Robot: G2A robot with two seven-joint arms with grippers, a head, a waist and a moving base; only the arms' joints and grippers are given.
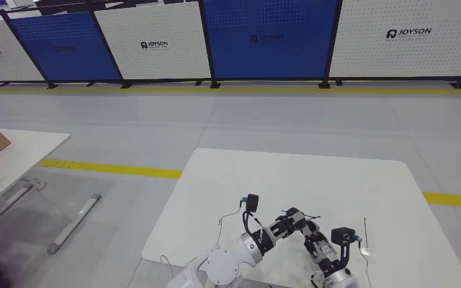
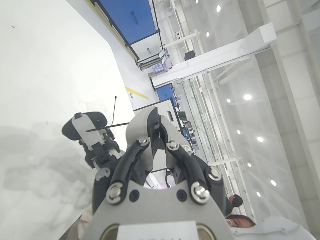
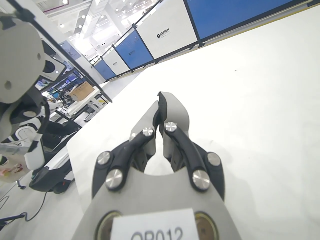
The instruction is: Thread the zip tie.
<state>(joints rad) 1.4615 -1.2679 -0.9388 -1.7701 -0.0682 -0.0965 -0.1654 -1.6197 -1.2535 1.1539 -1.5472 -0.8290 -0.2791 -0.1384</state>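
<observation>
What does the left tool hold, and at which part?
The left tool pinches the thin black plastic zip tie, apparently near one end; the rest sticks out sideways.

Thin black zip tie (image 2: 117, 125) juts sideways from the pinched fingers of the left gripper (image 2: 157, 121), clear of the white table (image 1: 288, 173); second zip tie (image 1: 365, 232) lies straight and flat there, well apart.

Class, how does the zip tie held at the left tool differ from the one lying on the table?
The held zip tie is raised off the table; the loose zip tie lies flat on it. The left tool grips the held zip tie; the loose zip tie is untouched. Both are thin and black.
</observation>
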